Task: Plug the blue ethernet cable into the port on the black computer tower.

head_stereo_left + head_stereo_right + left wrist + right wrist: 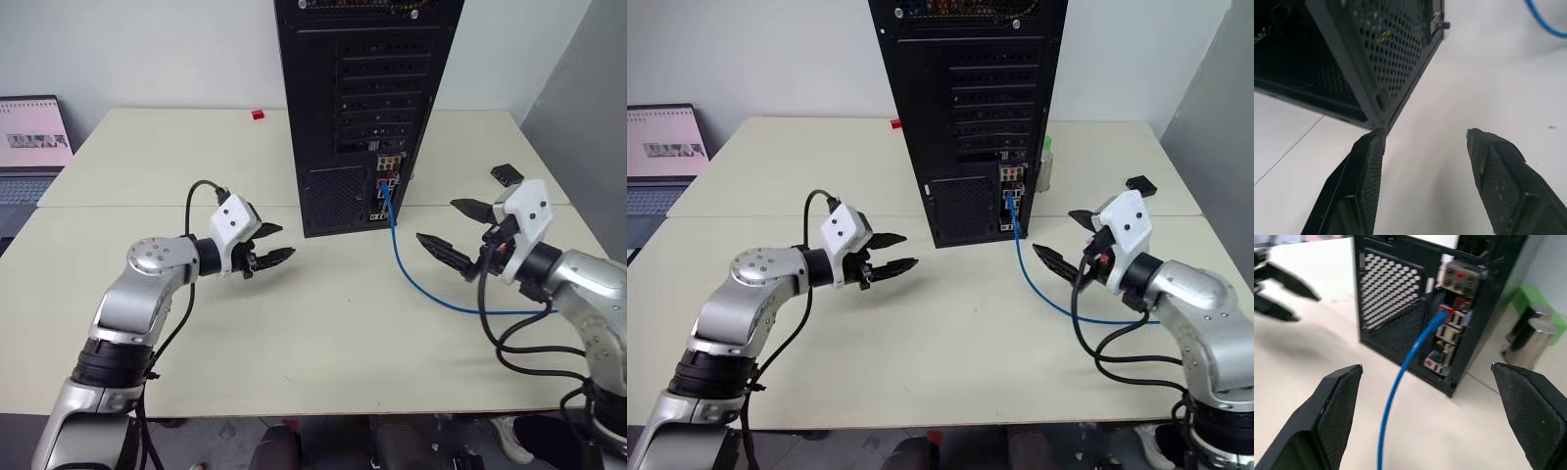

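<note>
Left eye view: the tower (367,108) stands upright at the back of the pale surface (323,323), its rear panel of perforated slot covers and a mesh vent facing the robot. The cable (411,274), thin and bright blue, runs from the strip of coloured connectors low on that panel, where its end sits in the port (385,189), down onto the surface and off to the right, passing behind the right end effector (458,231). That end effector hangs right of the tower with its two black fingers spread wide, holding nothing. The left end effector (270,246) hovers left of the tower, fingers moderately apart and empty. A laptop (34,147) sits at the far left edge.

Right eye view: a small red object (894,123) lies on the surface behind the tower's left side, and a small black box (1139,183) lies beyond the right arm.

Left wrist view: the left fingers (1364,186) frame the tower's lower corner, with a loop of blue cable at the far edge.

Right wrist view: between the wide-set right fingers (1337,406), the cable rises to the port among red and white connectors. Two metal cylinders (1528,333) stand beside the tower.
</note>
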